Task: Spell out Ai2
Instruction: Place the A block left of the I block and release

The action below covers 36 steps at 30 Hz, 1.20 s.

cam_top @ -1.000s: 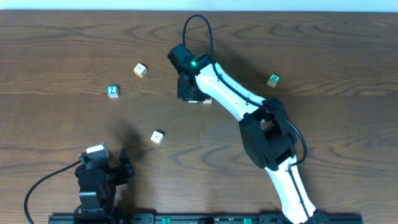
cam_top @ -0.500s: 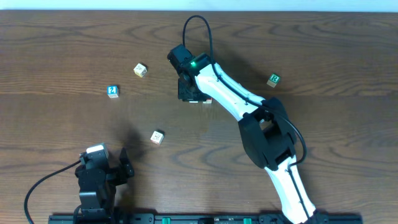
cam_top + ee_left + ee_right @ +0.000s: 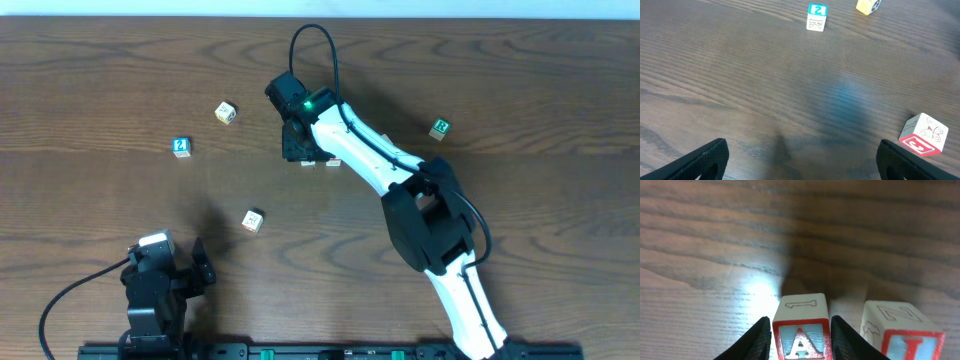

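Right tool [image 3: 801, 339] is part open around the A cube [image 3: 801, 311], letting it go, bottom centre of the right wrist view. The I cube [image 3: 907, 337] stands just beside it, lower right. The 2 cube [image 3: 181, 146] sits at overhead left. Left tool [image 3: 802, 160] is wide and empty. The cubes are judged light, rigid wood with smooth faces. Grip opposite flat faces squarely.

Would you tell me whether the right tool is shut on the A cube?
Not shut: the right tool has its fingers part open around the A cube, letting it go.
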Tool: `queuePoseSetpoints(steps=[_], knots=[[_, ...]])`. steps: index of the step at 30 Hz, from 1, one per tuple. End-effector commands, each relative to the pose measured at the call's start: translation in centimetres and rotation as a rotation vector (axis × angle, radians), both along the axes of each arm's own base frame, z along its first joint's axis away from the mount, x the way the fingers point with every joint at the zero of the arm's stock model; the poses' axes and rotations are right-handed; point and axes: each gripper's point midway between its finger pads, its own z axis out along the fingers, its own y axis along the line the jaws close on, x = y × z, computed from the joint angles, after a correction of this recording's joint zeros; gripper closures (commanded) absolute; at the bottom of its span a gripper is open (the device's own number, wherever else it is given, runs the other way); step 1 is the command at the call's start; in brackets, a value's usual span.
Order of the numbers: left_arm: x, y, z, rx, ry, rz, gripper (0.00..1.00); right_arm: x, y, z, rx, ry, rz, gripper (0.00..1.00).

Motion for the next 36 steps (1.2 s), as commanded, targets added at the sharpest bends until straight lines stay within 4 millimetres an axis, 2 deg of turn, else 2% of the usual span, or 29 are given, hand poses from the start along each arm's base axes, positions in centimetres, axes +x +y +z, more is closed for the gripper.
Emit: queuePoseSetpoints(steps=[1,6,13,17,24,30,33,36], knots=[[-0.1,0.3,-0.3,0.007,0.006,0.011,0.05,0.9,0.0,-0.2,-0.027,-0.042,0.004,0.61],[-0.1,0.3,-0.3,0.007,0.005,0.011,0.05,1.4,-0.1,-0.1,-0.033,-0.066,-0.003,0.61],[-0.1,0.3,-0.3,0.007,0.005,0.011,0.05,0.9,-0.4,-0.2,-0.046,-0.043,-0.002,0.65],[-0.1,0.3,-0.3,0.007,0.006,0.011,0.05,1.0,-0.5,-0.2,-0.046,-0.044,0.000,0.58],[-0.1,0.3,-0.3,0.007,0.006,0.011,0.05,1.7,-0.2,0.2,-0.031,-0.072,0.011,0.60],[-0.1,0.3,-0.3,0.007,0.006,0.011,0.05,3.5,0.2,2.2,-0.033,-0.143,0.041,0.58],[-0.1,0.3,-0.3,0.007,0.006,0.011,0.05,4.4,0.4,3.9,-0.040,-0.185,0.065,0.51],[-0.1,0.3,-0.3,0.007,0.006,0.011,0.05,5.8,1.0,8.2,-0.016,-0.249,0.106,0.44]])
